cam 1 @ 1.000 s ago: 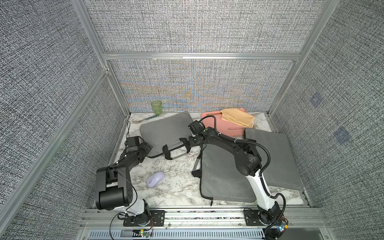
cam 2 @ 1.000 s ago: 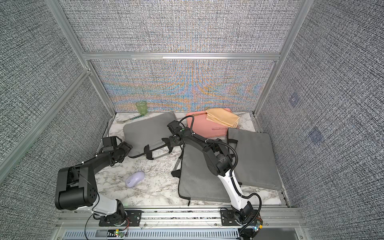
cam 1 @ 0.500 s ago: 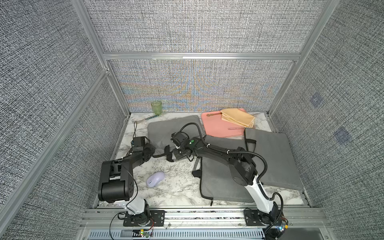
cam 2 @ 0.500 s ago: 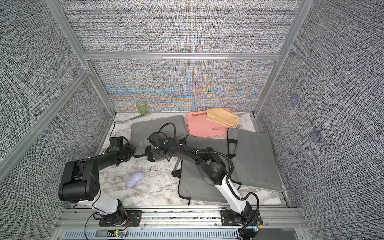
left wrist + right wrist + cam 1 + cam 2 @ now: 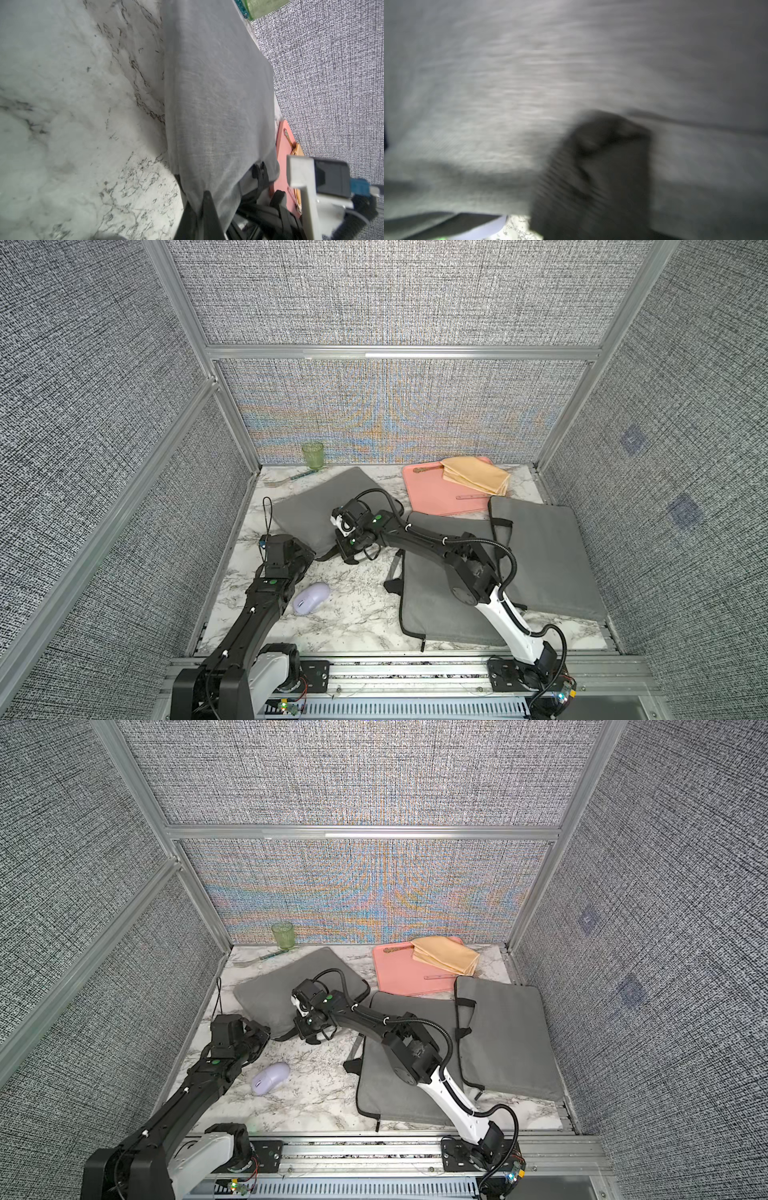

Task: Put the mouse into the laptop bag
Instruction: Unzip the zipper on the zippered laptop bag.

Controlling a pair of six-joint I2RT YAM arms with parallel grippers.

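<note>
The lilac mouse (image 5: pixel 311 598) (image 5: pixel 270 1078) lies on the marble table beside my left forearm, touched by nothing. The grey laptop bag (image 5: pixel 328 506) (image 5: pixel 282 990) lies at the back left. My left gripper (image 5: pixel 311 559) (image 5: pixel 266 1029) is at its near corner. In the left wrist view this gripper (image 5: pixel 202 199) is shut on the edge of the bag's fabric (image 5: pixel 218 104). My right gripper (image 5: pixel 351 560) (image 5: pixel 309 1038) is shut on the bag's black handle strap (image 5: pixel 602 166), which is blurred in the right wrist view.
Two more grey bags (image 5: pixel 440 580) (image 5: pixel 544 560) lie under and beside my right arm. A pink mat (image 5: pixel 436 497) with a yellow cloth (image 5: pixel 476 475) sits at the back right. A green cup (image 5: pixel 312 455) and a fork (image 5: pixel 286 480) are at the back left.
My right gripper has pulled the bag by its handle toward the front left. My left gripper has reached the bag's near corner and shut on it. The mouse has not moved.
</note>
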